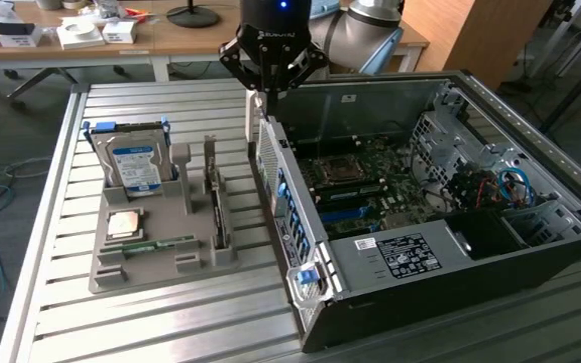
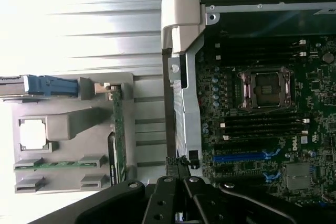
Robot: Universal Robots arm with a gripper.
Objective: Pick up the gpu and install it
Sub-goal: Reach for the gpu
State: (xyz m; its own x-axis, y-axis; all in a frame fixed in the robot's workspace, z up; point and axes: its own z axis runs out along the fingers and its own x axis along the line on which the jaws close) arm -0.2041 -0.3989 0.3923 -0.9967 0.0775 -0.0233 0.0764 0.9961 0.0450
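Observation:
The gpu [image 1: 215,206] stands on its edge in a slot of the grey holder [image 1: 109,276], its silver bracket pointing up at the far end. In the wrist view the gpu [image 2: 116,135] is a thin green strip seen edge-on. My gripper [image 1: 270,85] hangs shut and empty above the rear wall of the open computer case [image 1: 392,257], up and to the exterior view's right of the gpu and well apart from it. In the wrist view the black fingers [image 2: 167,192] of my gripper [image 2: 181,178] meet over the case's edge.
The holder also carries a hard drive [image 1: 134,162] with a blue-white label, a processor chip [image 1: 124,223] and a narrow memory strip [image 1: 154,243]. Inside the case the motherboard [image 1: 361,189] lies exposed with blue slots [image 2: 241,157]. All stands on a ribbed metal table [image 1: 169,325].

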